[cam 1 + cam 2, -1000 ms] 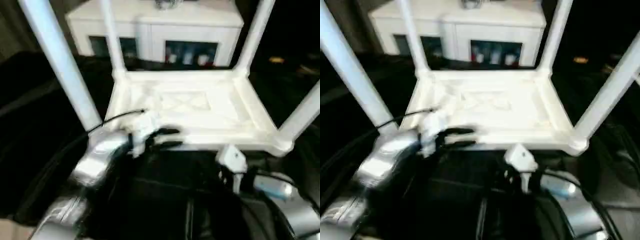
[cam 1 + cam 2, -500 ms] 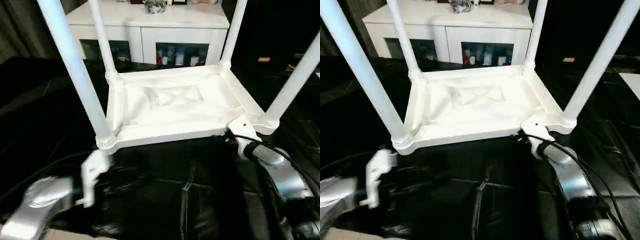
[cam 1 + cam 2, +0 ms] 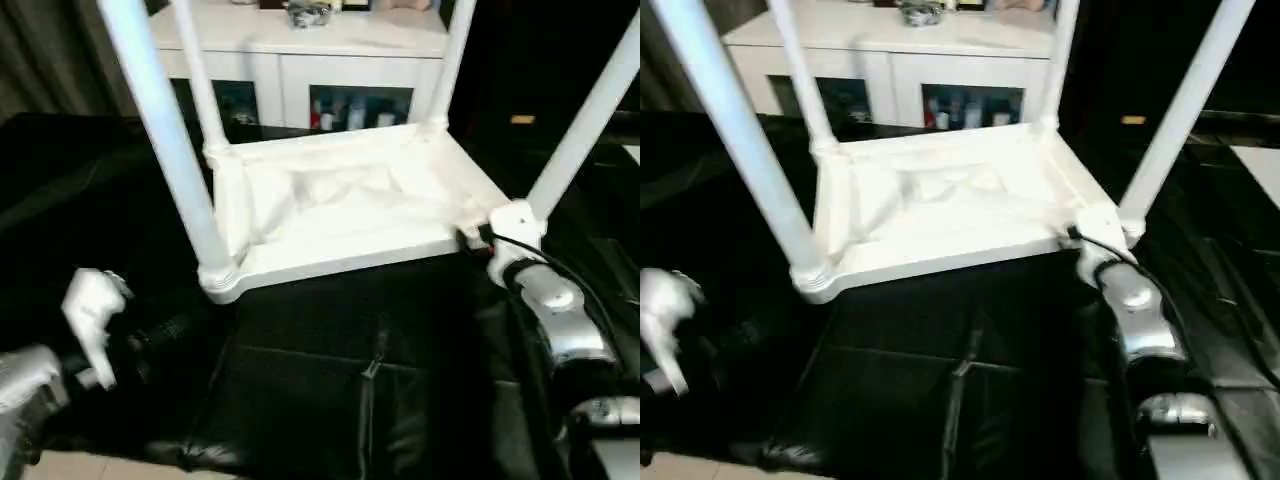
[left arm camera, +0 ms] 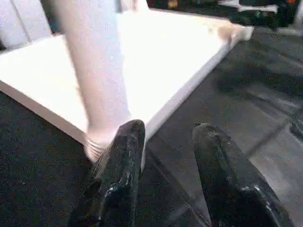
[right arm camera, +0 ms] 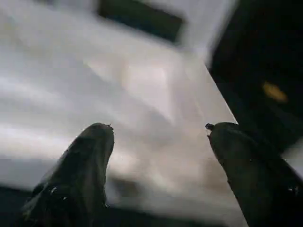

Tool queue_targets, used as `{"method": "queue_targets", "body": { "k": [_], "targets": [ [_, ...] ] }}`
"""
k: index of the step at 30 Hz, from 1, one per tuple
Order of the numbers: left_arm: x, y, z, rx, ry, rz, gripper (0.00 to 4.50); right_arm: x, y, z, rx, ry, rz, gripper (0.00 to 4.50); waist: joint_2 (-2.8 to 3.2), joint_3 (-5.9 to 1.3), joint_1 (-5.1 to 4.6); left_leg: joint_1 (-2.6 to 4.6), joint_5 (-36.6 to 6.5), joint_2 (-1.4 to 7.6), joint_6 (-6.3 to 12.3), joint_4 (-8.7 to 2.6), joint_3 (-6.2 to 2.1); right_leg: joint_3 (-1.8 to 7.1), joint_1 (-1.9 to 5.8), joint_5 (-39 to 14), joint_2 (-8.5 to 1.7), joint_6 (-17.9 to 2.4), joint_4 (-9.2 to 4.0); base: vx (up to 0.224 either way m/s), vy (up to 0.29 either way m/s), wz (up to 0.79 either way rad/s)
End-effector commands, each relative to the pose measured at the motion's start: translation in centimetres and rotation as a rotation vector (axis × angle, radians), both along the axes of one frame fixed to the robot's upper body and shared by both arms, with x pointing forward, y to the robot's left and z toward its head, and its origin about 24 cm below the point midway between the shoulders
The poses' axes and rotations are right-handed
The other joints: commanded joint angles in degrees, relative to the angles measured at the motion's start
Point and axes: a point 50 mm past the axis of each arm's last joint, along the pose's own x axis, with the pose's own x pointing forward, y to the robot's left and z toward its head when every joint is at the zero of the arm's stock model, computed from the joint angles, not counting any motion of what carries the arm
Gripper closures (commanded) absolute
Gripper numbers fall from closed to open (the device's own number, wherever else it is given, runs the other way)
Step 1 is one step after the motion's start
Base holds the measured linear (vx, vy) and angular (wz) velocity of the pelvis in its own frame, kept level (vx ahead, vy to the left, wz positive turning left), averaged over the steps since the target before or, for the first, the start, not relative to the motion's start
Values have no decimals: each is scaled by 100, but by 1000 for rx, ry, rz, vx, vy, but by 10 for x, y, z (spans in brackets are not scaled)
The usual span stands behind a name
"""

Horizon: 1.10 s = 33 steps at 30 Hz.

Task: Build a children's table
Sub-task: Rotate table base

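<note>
Children's table [image 3: 340, 215] lies upside down on a black-draped surface, ribbed underside up, with all four legs standing in the corner sockets; a white cabinet [image 3: 300, 60] with glass doors stands behind it. The near-left leg [image 3: 165, 150] rises from the corner closest to the left end effector [image 4: 163, 156], whose two black fingers are apart with nothing between them, just short of that leg's base. The right end effector [image 5: 158, 142] is also spread and empty, held over the tabletop's edge by the near-right leg [image 3: 585, 120].

With the legs in place, the step in hand seems to be checking or pressing them home, or getting ready to turn the table over. To do it well, each end effector should close low on a leg, next to the socket, where the tube flexes least, and push straight along the leg's axis.

The leg tops are cut off by the frame, so their full length can't be judged. Whether each leg is fully seated is hard to make out; the near-left socket [image 3: 810, 280] looks flush, but I can't be sure. The right wrist view is blurred.
</note>
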Motion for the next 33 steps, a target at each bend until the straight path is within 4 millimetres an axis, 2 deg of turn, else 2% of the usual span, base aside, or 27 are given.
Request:
{"method": "queue_targets", "body": {
  "k": [1, 3, 4, 5, 6, 9, 10, 11, 12, 15, 18, 19, 22, 24, 26, 28, 30, 31, 33],
  "targets": [
    [-1, 7, 1, -29, -3, 12, 238, -4, 5, 3, 39, -19, 63, 81, -24, -315, 5, 124, -2378, 248, -47, -539, -159, 163, 122, -2092, -199, -1017, -435, 0, 0, 0],
    [4, 7, 7, -67, -31, 9, 238, -13, 11, 0, 48, -12, 119, 81, -8, -326, 29, 161, -2240, 259, -17, -529, -132, 179, 101, -1794, -177, -1150, -425, 0, 0, 0],
    [8, 5, 9, -64, -46, -1, 225, -17, 14, -3, 43, -7, 137, 81, -27, -333, 24, 153, -2187, 261, -8, -529, -132, 176, 108, -1694, -170, -1190, -405, 0, 0, 0],
    [15, 1, 11, -62, -59, -12, 203, -22, 16, -8, 45, 14, 163, 81, -11, -346, 48, 159, -2091, 262, 12, -528, -126, 174, 116, -1557, -177, -1239, -396, 0, 0, 0],
    [17, 1, 11, -62, -60, -14, 203, -22, 17, -9, 46, 18, 167, 81, -10, -349, 56, 169, -2059, 263, 20, -523, -120, 178, 113, -1506, -177, -1260, -395, 0, 0, 0],
    [28, 3, 13, -51, -80, 8, 190, -28, 19, -13, 41, 37, 215, 81, -22, -366, 98, 139, -1741, 254, 84, -506, -113, 176, 162, -1113, -176, -1351, -338, 0, 0, 0],
    [32, 6, 13, -41, -80, 13, 164, -30, 20, -14, 40, 41, 231, 81, -12, -378, 103, 143, -1636, 250, 107, -493, -106, 175, 169, -997, -179, -1356, -329, 0, 0, 0],
    [37, 9, 15, -50, -86, 20, 157, -33, 21, -14, 45, 47, 256, 81, 11, -385, 101, 140, -1578, 251, 113, -485, -113, 175, 179, -908, -186, -1373, -307, 0, 0, 0],
    [38, 9, 15, -52, -87, 21, 152, -34, 21, -14, 47, 48, 260, 81, -3, -375, 106, 133, -1561, 243, 133, -489, -106, 175, 186, -906, -176, -1354, -324, 0, 0, 0],
    [51, 12, 20, -82, -87, 5, 119, -41, 20, -15, 62, 82, 291, 81, -7, -394, 123, 136, -1409, 253, 187, -475, -104, 162, 210, -681, -177, -1475, -280, 0, 0, 0],
    [60, 10, 24, -110, -95, -8, 96, -41, 17, -21, 32, 122, 271, 81, 0, -380, 123, 140, -1508, 256, 147, -480, -99, 158, 200, -810, -190, -1536, -297, 0, 0, 0],
    [63, 9, 25, -119, -99, -7, 74, -40, 16, -23, 25, 136, 261, 81, -8, -378, 125, 154, -1597, 255, 101, -481, -97, 161, 192, -937, -194, -1541, -304, 0, 0, 0],
    [67, 4, 26, -160, -87, -45, 67, -36, 10, -31, -6, 184, 185, 81, -17, -356, 120, 158, -1797, 252, -44, -496, -105, 168, 183, -1360, -219, -1507, -336, 0, 0, 0],
    [68, -4, 29, -222, -58, -101, 35, -31, 3, -36, -23, 219, 98, 81, -30, -352, 114, 161, -1877, 256, -87, -496, -107, 175, 177, -1521, -231, -1453, -351, 0, 0, 0],
    [67, -12, 33, -284, -29, -164, 24, -27, -5, -40, -26, 243, 9, 81, -31, -357, 119, 168, -1824, 251, -154, -497, -103, 173, 164, -1575, -232, -1491, -342, 0, 0, 0],
    [67, -20, 36, -324, -17, -209, 16, -21, -12, -41, -34, 252, -75, 81, -56, -357, 114, 154, -1781, 242, -139, -482, -94, 175, 164, -1515, -224, -1491, -345, 0, 0, 0],
    [70, -23, 36, -317, -22, -222, 7, -18, -15, -41, -37, 258, -102, 81, -48, -368, 118, 162, -1693, 233, -98, -471, -92, 173, 171, -1444, -214, -1470, -343, 0, 0, 0],
    [72, -25, 35, -311, -22, -229, 7, -16, -16, -41, -45, 259, -118, 81, -83, -370, 132, 156, -1625, 240, -51, -467, -95, 176, 180, -1429, -221, -1451, -336, 0, 0, 0],
    [81, -31, 34, -284, -48, -212, 7, -11, -19, -41, -53, 270, -156, 81, -90, -377, 140, 159, -1490, 239, -36, -457, -85, 169, 179, -1320, -216, -1466, -342, 0, 0, 0]
  ]
}}
